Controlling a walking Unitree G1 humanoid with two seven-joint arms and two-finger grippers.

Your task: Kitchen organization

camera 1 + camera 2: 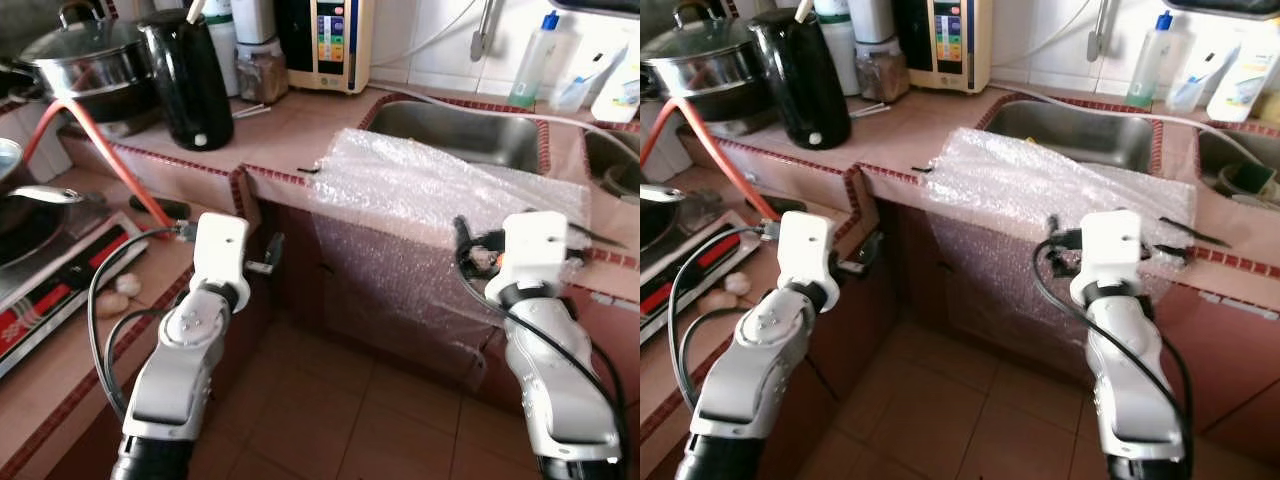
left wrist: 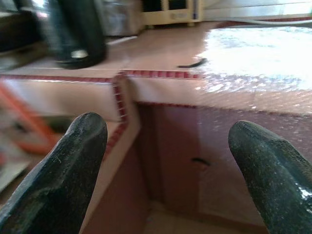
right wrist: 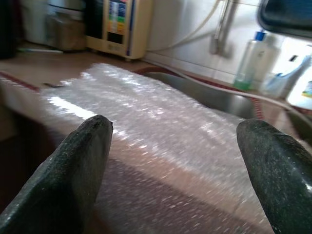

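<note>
Terracotta tiling covers the kitchen counter before me, edged in a dark red trim, and the floor below is laid in the same brown tile. Largest on the counter is the sheet of bubble wrap, lying at about one o'clock from the middle of my view; it spreads over the front lip just beside the steel sink and hangs down over the cabinet face. At nine o'clock sits the stove on a lower step of the counter, with a dark pan on it and an orange hose running across toward it. At eleven o'clock stands a lidded steel pot, and just beside it a tall black kettle. At twelve o'clock, against the white wall tiles, is a cream appliance with coloured buttons, a jar near it. Bottles stand at two o'clock behind the sink. Two pale garlic bulbs lie at eight o'clock by the stove.

My right gripper hovers at the front edge of the bubble wrap, fingers spread wide with the sheet between them but not touching. My left gripper is held before the counter corner at nine o'clock, fingers likewise wide apart and holding nothing.
</note>
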